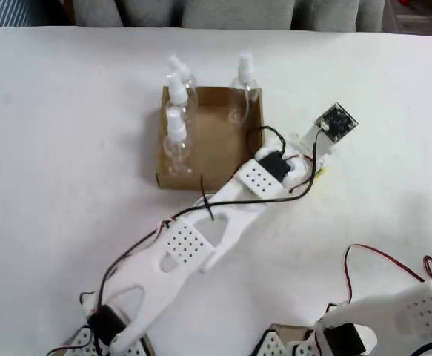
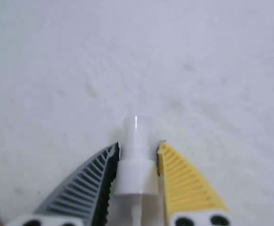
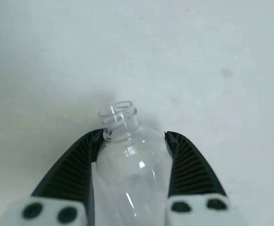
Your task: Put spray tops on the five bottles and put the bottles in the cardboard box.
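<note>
Pinching a white plastic spray top point(image 2: 136, 162), the left jaws sit well apart from the clear uncapped bottle point(image 3: 127, 162) clamped in the right jaws.

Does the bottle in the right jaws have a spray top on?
No, the bottle shows an open, bare neck.

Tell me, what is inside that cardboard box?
Four clear bottles with spray tops stand in the cardboard box: three along one wall, one in the far opposite corner. The left arm covers a near corner, so that spot is hidden.
</note>
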You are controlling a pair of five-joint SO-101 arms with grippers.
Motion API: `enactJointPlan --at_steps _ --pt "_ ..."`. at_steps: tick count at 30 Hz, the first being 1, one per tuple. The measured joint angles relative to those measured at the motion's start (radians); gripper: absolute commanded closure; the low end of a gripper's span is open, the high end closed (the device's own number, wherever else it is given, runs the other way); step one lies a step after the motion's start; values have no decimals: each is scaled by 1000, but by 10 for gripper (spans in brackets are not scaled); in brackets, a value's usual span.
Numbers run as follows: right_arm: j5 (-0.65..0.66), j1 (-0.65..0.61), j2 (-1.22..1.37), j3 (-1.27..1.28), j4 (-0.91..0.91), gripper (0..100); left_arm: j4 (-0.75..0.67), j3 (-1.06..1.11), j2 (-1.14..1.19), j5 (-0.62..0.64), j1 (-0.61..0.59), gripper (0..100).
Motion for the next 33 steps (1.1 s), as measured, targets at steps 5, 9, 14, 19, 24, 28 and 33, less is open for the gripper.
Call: enactJointPlan --at_steps 5,9,14,19,24,28,33 --pt "0 0 0 0 0 981 63 -163 78 0 -3 980" --pt "0 0 0 0 0 981 180 -244 94 0 -2 980" --pt "0 0 0 0 0 981 397 -258 61 0 41 980" --pt "3 2 -11 -6 69 981 663 -258 -87 0 94 980" --pt "0 -29 -87 -5 167 981 891 -258 -321 0 101 980" --pt "2 -71 -150 -5 227 981 914 -133 -489 0 78 980" --pt "3 -144 -160 -5 233 980 914 238 -763 0 23 980"
